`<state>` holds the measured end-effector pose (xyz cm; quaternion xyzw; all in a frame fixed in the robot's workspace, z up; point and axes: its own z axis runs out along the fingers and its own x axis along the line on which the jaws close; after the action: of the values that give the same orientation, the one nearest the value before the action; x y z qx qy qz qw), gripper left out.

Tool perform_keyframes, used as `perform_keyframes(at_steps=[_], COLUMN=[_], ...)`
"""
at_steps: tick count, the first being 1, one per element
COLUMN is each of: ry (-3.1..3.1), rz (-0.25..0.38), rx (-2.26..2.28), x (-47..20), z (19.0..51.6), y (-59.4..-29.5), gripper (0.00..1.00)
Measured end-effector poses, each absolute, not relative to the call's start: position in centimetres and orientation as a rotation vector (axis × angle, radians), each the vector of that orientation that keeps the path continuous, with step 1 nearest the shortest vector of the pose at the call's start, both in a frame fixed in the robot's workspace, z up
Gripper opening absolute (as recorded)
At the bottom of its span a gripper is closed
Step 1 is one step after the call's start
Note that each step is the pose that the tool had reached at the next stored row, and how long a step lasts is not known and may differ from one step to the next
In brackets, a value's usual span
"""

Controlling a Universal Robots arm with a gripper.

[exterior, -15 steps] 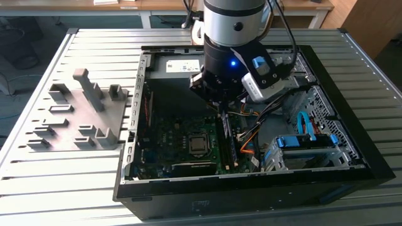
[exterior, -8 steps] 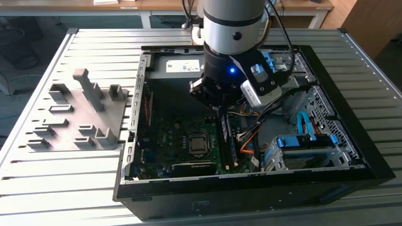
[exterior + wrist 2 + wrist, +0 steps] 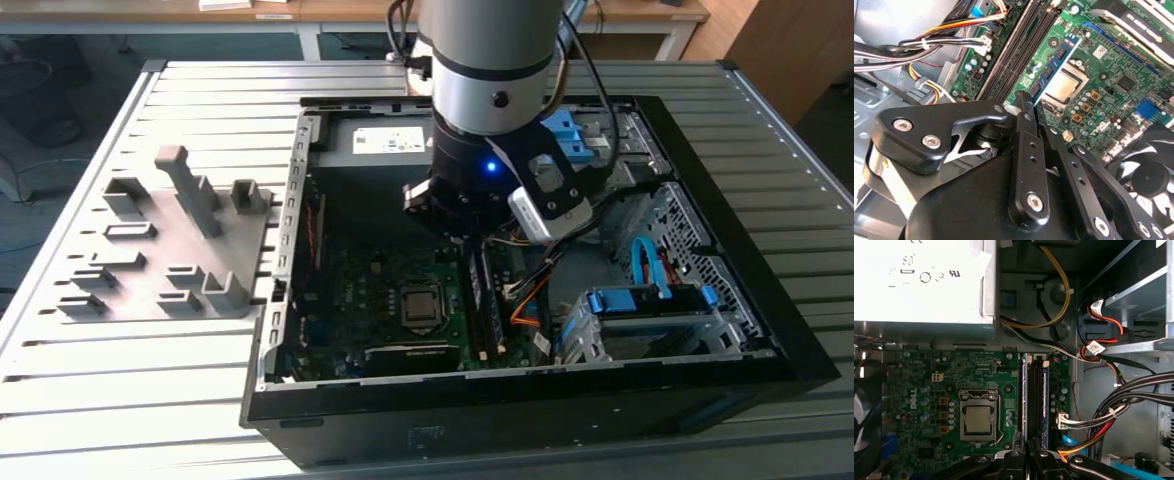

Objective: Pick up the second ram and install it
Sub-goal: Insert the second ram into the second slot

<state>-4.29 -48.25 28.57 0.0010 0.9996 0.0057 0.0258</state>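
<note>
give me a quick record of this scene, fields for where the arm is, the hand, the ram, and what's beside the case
arm position: reaching down into the open computer case, over the motherboard
hand: the hand is shut, tips at the memory slots
second ram: a stick is held in the fingertips, above the slots
processor socket: next to the slots
beside the case: gray holder blocks, on the exterior view's left

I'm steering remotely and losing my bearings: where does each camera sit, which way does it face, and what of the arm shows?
Exterior view: off the arm, above, looking down into the open black computer case; grey arm and gripper over the green motherboard.
Second wrist view: on the wrist, looking obliquely past the black gripper at the long black memory slots.
First wrist view: on the wrist, facing straight down; gripper at the frame's edge.
Both wrist views share the square silver processor socket.
</note>
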Motion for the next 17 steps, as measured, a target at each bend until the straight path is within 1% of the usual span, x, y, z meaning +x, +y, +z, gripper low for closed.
perform_keyframes(at_steps=[17], ry=[3.090], rz=[0.017], rx=[0.003], x=[-4.2], z=[25.6], y=[-48.3], gripper=[0.14])
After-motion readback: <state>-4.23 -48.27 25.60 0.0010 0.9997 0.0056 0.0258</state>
